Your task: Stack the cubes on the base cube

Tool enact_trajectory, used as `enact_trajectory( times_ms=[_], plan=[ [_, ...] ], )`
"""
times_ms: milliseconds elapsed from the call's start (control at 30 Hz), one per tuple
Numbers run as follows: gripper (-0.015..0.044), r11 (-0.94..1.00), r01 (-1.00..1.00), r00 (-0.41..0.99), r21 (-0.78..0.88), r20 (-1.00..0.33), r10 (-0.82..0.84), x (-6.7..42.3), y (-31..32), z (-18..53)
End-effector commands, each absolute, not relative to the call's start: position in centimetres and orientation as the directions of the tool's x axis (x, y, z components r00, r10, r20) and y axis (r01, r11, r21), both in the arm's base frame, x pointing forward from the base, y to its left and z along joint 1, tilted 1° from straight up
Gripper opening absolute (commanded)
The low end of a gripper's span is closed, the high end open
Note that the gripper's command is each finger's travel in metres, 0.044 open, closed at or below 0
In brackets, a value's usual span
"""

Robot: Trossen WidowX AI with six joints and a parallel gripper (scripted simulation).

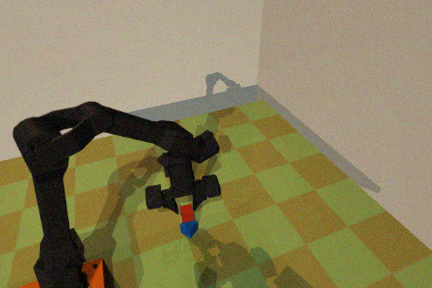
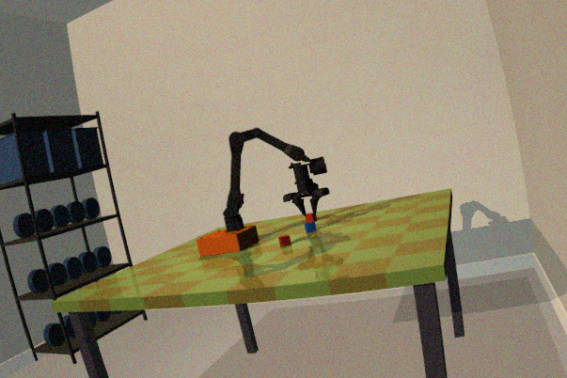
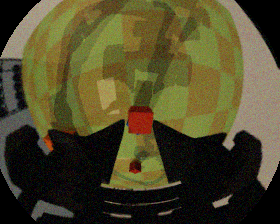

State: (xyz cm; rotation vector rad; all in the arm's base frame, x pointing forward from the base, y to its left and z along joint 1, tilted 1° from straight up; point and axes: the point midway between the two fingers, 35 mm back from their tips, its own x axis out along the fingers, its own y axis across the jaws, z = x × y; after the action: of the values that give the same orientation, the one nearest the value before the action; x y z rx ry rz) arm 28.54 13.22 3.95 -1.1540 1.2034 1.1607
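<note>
The blue base cube [image 1: 189, 229] [image 2: 310, 228] stands on the table, almost wholly hidden in the wrist view. One red cube [image 1: 187, 215] [image 2: 309, 218] [image 3: 140, 123] sits on top of it, looking level; how far it is offset toward a corner is unclear. My gripper [image 1: 186, 210] [image 2: 310, 217] [image 3: 138, 122] is open, pointing down, with its fingertips on either side of that red cube and a narrow gap beside it in the wrist view. The other red cube [image 2: 285, 241] [image 3: 135, 167] lies on the table, between the base cube and the arm's mount in the exterior view.
The arm stands on an orange mount [image 1: 94, 274] [image 2: 221, 244] on the checkered table [image 1: 329, 229] [image 2: 395, 260]. A shelf rack [image 2: 32, 212] with bins and dark round items stands beyond the table. Arm shadows cross the table.
</note>
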Motion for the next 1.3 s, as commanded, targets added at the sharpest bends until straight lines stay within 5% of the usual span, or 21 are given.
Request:
enact_trajectory(
  times_ms=[0, 500, 567, 1267],
  plan=[
    [0.0205, 0.062, -0.998, 0.027, -0.026, -0.999, 0.028, 28.7, 13.3, 4.8],
    [0.0205, 0.062, -0.998, 0.027, -0.026, -0.999, 0.028, 28.6, 13.2, 6.4],
    [0.0258, 0.08, -0.997, 0.026, -0.024, -0.999, 0.027, 28.7, 12.7, 6.2],
    [0.0265, 0.577, -0.816, 0.029, -0.018, -1.0, 0.01, 29.1, -4.7, 9.0]
  ],
)
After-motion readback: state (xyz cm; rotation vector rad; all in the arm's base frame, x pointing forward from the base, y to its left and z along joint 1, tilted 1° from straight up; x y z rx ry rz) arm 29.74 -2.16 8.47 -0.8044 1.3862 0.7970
